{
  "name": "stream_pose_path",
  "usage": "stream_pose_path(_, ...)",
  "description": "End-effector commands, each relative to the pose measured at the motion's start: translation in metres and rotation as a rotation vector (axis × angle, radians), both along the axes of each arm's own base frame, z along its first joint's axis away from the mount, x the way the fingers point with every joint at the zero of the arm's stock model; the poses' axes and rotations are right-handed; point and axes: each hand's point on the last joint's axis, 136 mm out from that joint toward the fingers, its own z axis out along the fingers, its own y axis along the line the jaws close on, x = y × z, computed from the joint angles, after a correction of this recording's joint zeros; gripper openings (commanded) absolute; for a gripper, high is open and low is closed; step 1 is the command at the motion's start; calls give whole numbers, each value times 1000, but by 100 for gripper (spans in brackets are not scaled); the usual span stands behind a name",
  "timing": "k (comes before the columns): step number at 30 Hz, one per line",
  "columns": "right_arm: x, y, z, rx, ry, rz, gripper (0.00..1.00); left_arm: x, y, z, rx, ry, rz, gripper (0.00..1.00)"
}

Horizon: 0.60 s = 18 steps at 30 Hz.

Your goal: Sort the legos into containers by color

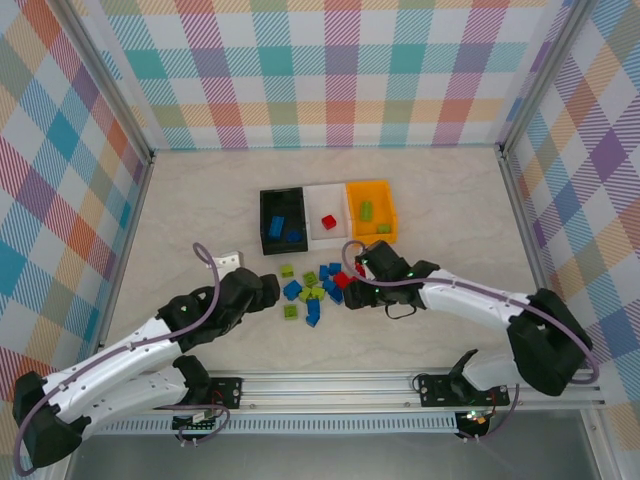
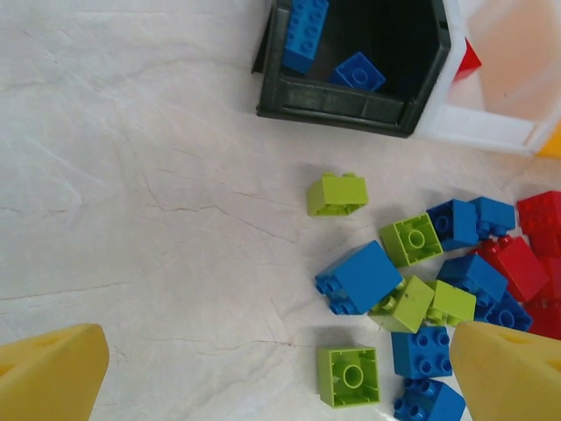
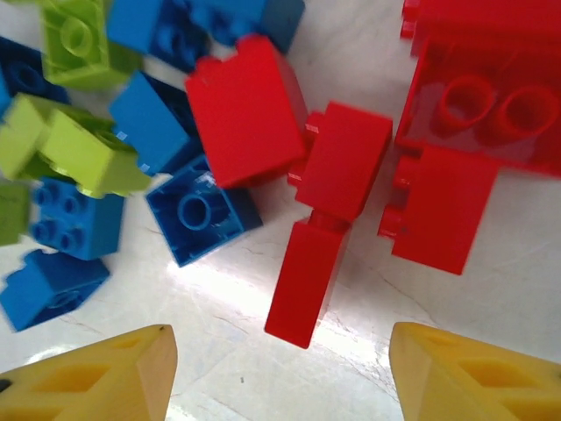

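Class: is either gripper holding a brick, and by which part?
Nothing is held. The left gripper and right gripper are both open over the loose legos.

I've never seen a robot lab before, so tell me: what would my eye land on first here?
First, the heap of small blue, red and lime green plastic bricks at mid-table. Behind it stand three open rectangular plastic tubs in a row: the black bin, white bin and orange bin, each with a brick or two inside. The left gripper and right gripper, yellow-fingered and open, flank the heap.

White arms (image 1: 120, 360), black joints (image 1: 240, 295), lilac cables (image 1: 214, 272), yellow fingertips (image 2: 53, 368).
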Motion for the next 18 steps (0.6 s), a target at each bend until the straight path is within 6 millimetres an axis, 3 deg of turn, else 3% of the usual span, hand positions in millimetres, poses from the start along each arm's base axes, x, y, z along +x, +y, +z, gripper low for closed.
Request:
stream_pose_path(1,3,-4,-14,-74,-2,-46,62,2,13,0,13,-17,71,100)
stream_pose_path(7,10,-4,-28,-144,-20,-71,51,3,14,-1,37,-7,67,100)
stream_pose_path(18,24,4,-24,-140,-85,-77,38,4,8,-8,39,12,54,100)
